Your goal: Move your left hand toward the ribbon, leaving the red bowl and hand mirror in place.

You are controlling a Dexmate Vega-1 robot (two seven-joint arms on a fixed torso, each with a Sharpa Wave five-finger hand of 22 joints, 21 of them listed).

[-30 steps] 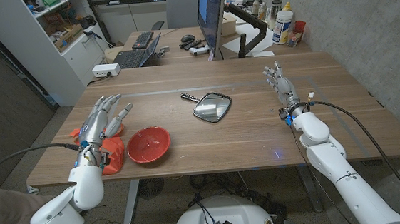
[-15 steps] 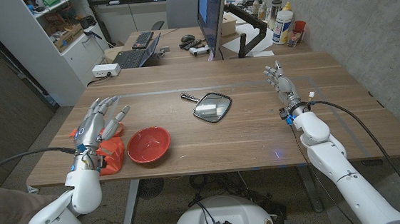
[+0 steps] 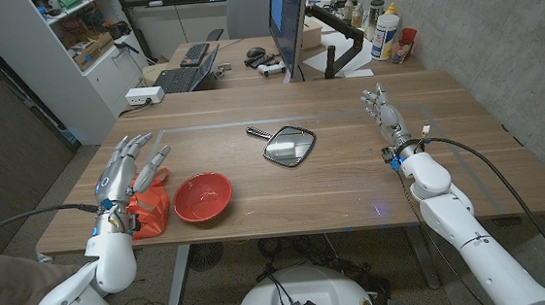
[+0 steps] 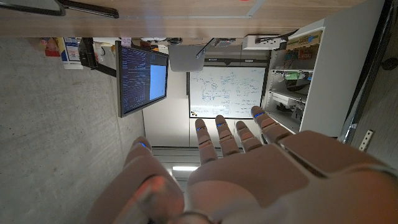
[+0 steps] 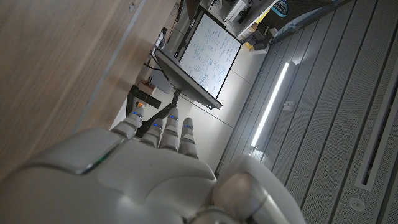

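Note:
An orange-red ribbon (image 3: pixel 152 207) lies crumpled near the table's front left edge, partly hidden by my left wrist. My left hand (image 3: pixel 124 172) stands just over its left side, fingers spread and pointing away from me, holding nothing; its fingers are also apart in the left wrist view (image 4: pixel 249 163). The red bowl (image 3: pixel 202 196) sits right beside the ribbon. The hand mirror (image 3: pixel 289 145) lies face up mid-table, handle toward the far left. My right hand (image 3: pixel 384 114) stands at the far right, fingers straight, holding nothing, and shows in the right wrist view (image 5: pixel 143 169).
A second desk behind the table carries a monitor (image 3: pixel 287 15), a keyboard (image 3: pixel 180 79) and bottles (image 3: pixel 386 32). A white power strip (image 3: pixel 143 96) sits at the far left corner. A white shelf (image 3: pixel 69 42) stands at the left.
My left hand has drifted left and back toward the front edge, uncovering more of the ribbon. The bowl, mirror and right hand have not moved.

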